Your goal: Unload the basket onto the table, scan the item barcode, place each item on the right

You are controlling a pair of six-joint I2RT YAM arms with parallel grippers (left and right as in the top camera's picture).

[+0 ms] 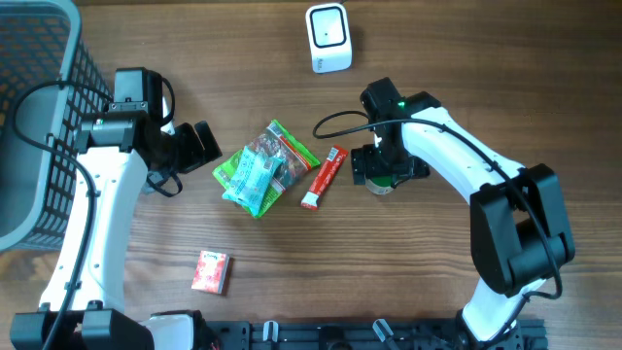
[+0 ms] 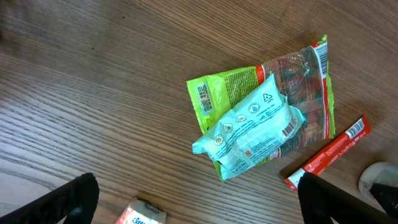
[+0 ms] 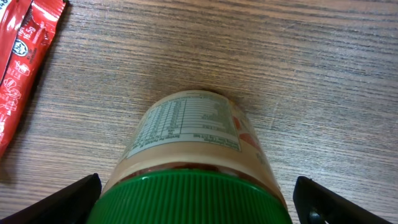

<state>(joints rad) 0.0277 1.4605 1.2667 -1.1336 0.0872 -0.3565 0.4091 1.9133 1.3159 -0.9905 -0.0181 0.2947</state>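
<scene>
From the right wrist, the jar (image 3: pixel 193 134) has its green lid cut off by the bottom edge, and its label print is too small to read. The red sachet (image 3: pixel 22 56) runs off the left edge. Overhead, the right arm (image 1: pixel 457 156) hides most of the jar. In the left wrist view, the small red box (image 2: pixel 142 215) is cut off at the bottom, and the teal pack (image 2: pixel 249 130) covers part of the green packet (image 2: pixel 214 93).

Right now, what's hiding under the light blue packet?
A green snack bag lies under the light blue packet. Its middle is covered, so that part is hidden.
</scene>
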